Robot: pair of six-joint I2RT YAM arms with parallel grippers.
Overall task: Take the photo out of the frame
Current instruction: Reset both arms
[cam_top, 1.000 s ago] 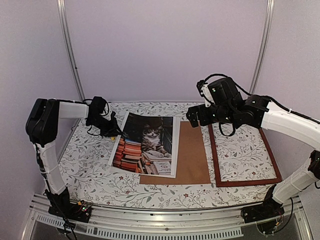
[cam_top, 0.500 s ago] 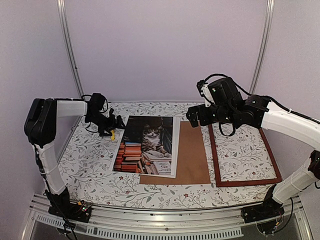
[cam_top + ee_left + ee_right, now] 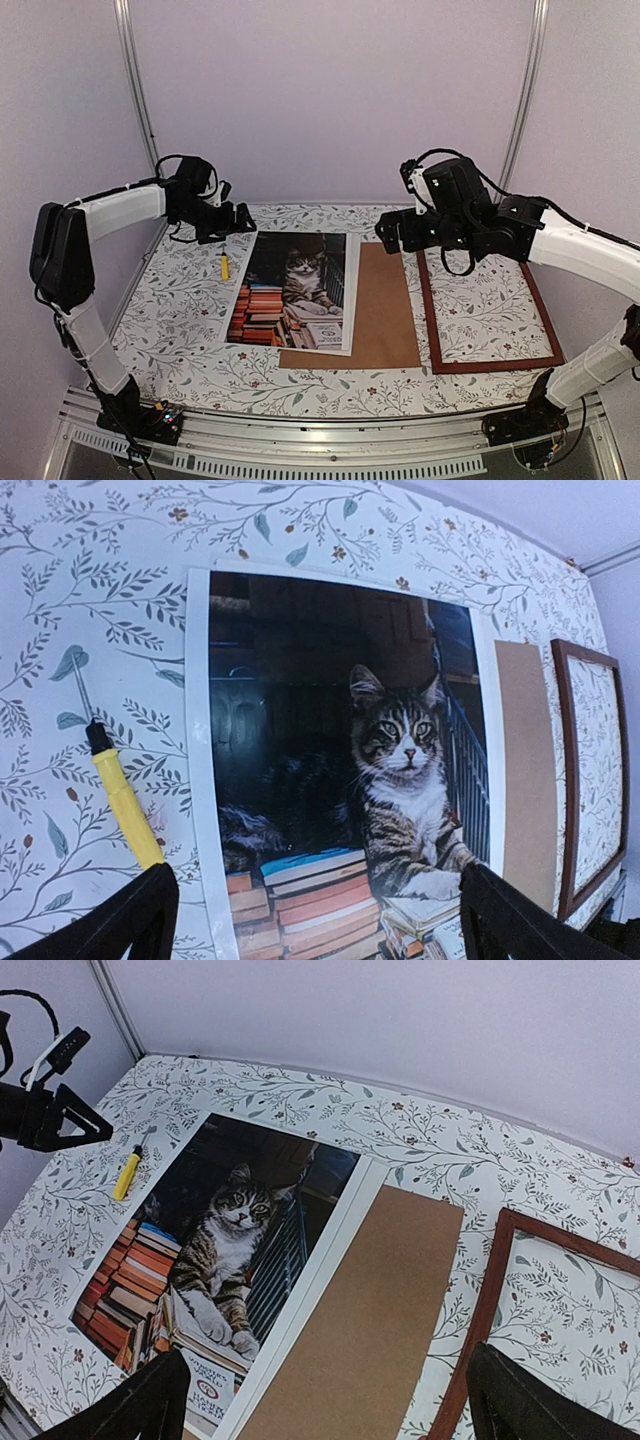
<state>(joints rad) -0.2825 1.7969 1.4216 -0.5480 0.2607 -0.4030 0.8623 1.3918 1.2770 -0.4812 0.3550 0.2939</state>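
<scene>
The photo (image 3: 295, 290), a tabby cat among red-orange books with a white border, lies flat in the middle of the table, its right edge over a plain brown backing board (image 3: 385, 310). The frame (image 3: 430, 320), dark reddish-brown wood, lies to the right with only tablecloth inside it. My left gripper (image 3: 240, 215) hovers open above the photo's far left corner, holding nothing. In the left wrist view the photo (image 3: 340, 750) fills the space between the spread jaws (image 3: 320, 920). My right gripper (image 3: 395, 235) hangs open over the board's far end and the frame (image 3: 490, 1293).
A small yellow-handled tool (image 3: 225, 266) lies on the floral cloth just left of the photo's far corner; the left wrist view shows this tool (image 3: 125, 805) beside the white border. Walls and metal posts close in the back and sides.
My left gripper opened and let go of the yellow-handled tool, which now lies on the cloth. It then lifted up and back from the photo's corner. The right arm barely moved.
</scene>
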